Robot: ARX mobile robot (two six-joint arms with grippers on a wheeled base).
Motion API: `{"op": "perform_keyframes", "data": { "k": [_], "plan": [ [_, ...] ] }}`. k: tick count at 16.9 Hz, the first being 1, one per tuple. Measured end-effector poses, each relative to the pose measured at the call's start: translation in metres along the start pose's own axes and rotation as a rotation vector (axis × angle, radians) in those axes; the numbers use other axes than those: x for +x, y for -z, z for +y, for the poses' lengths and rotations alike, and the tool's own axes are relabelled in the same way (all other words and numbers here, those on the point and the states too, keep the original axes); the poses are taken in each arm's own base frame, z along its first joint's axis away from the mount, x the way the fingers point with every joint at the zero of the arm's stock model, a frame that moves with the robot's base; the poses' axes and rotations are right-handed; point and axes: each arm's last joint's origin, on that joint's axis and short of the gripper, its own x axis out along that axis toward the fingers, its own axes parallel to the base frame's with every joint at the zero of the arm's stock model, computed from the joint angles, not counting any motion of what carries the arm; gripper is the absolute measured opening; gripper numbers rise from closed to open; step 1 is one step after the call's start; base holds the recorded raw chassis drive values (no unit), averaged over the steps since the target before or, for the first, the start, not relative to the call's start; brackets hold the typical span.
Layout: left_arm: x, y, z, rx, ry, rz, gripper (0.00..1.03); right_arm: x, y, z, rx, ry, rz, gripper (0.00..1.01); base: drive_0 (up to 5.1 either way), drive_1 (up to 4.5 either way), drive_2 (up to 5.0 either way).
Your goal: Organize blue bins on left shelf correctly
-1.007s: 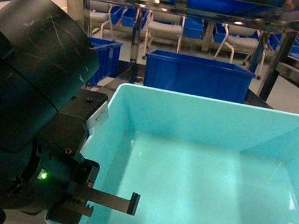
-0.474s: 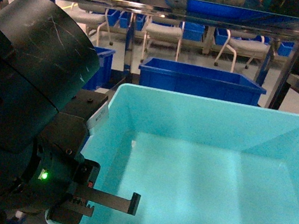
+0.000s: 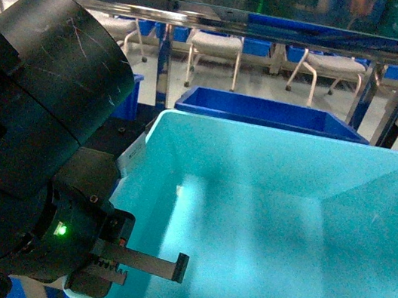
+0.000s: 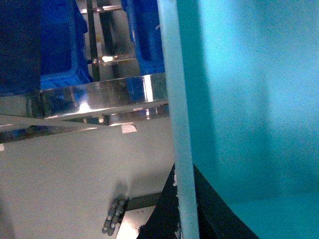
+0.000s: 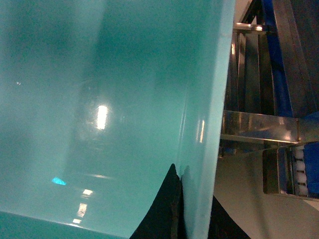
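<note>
The left gripper point(image 3: 152, 267) pinches the left wall of the turquoise bin point(image 3: 268, 237), one finger inside, one outside. The right gripper point(image 5: 192, 214) clamps the opposite rim. A dark blue bin point(image 3: 266, 113) sits beyond, under the shelf rail point(image 3: 228, 20).

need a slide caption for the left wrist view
Left gripper clamped on the turquoise bin wall, steel shelf rail behind.
</note>
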Motion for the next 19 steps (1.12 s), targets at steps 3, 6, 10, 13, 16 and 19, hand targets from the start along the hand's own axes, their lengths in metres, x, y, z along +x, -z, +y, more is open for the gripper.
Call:
{"op": "perform_keyframes", "data": {
  "k": [3, 6, 10, 13, 16, 19],
  "plan": [
    [0.003, -0.001, -0.001, -0.001, 0.009, -0.002, 0.02, 0.002, -0.001, 0.000, -0.010, -0.002, -0.016, 0.02, 0.0, 0.00, 0.0],
    [0.031, -0.014, 0.000, -0.001, -0.011, 0.015, 0.02, 0.031, -0.005, 0.006, -0.030, -0.003, 0.003, 0.02, 0.0, 0.00, 0.0],
    [0.058, -0.021, 0.003, -0.005, -0.026, 0.068, 0.02, 0.058, -0.008, 0.013, -0.046, -0.007, 0.038, 0.02, 0.0, 0.00, 0.0],
    [0.072, -0.035, 0.005, -0.018, -0.031, 0.073, 0.02, 0.075, -0.020, 0.014, -0.046, -0.004, 0.051, 0.02, 0.0, 0.00, 0.0],
    [0.082, -0.046, 0.006, -0.021, -0.032, 0.076, 0.02, 0.086, -0.027, 0.014, -0.046, 0.000, 0.058, 0.02, 0.0, 0.00, 0.0],
    [0.094, -0.055, 0.008, -0.019, -0.039, 0.094, 0.02, 0.099, -0.031, 0.016, -0.052, 0.001, 0.076, 0.02, 0.0, 0.00, 0.0]
  ]
}}
